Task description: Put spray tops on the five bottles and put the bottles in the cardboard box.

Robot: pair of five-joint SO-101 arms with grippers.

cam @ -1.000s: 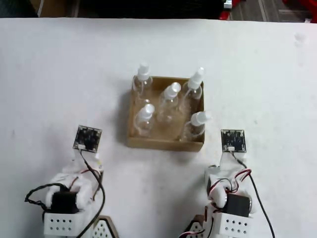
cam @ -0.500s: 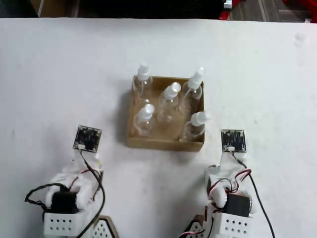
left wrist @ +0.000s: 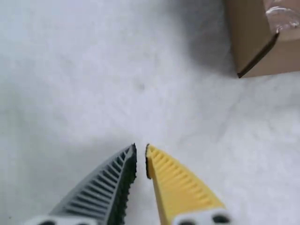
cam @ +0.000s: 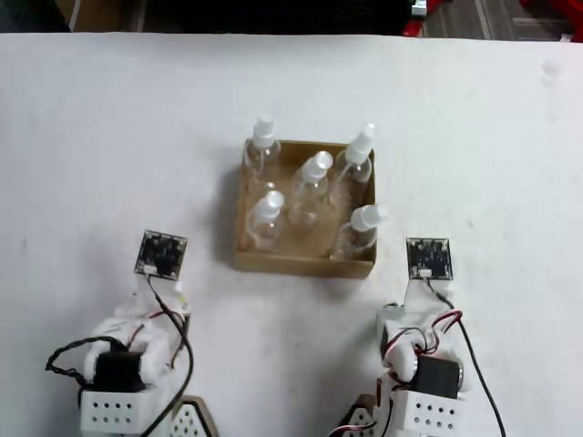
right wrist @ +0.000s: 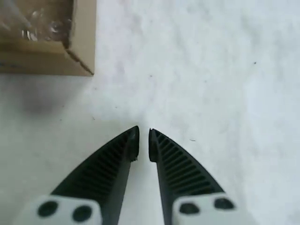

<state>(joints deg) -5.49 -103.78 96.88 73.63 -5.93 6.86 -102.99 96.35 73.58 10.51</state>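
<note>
A cardboard box (cam: pixel 304 261) stands mid-table holding several clear bottles with white spray tops, such as one at its back left corner (cam: pixel 262 148) and one at its front right corner (cam: pixel 360 228). The left arm (cam: pixel 127 355) rests near the front edge, left of the box. Its gripper (left wrist: pixel 141 157), one grey and one yellow finger, is shut over bare table, a box corner (left wrist: pixel 262 47) beyond it. The right arm (cam: pixel 421 364) rests to the box's front right. Its black gripper (right wrist: pixel 143 139) is shut with nothing in it, a box corner (right wrist: pixel 77 56) nearby.
The white table (cam: pixel 109 137) stretches wide on both sides of the box and behind it. Cables run from both arm bases near the front edge. Dark floor lies past the table's far edge.
</note>
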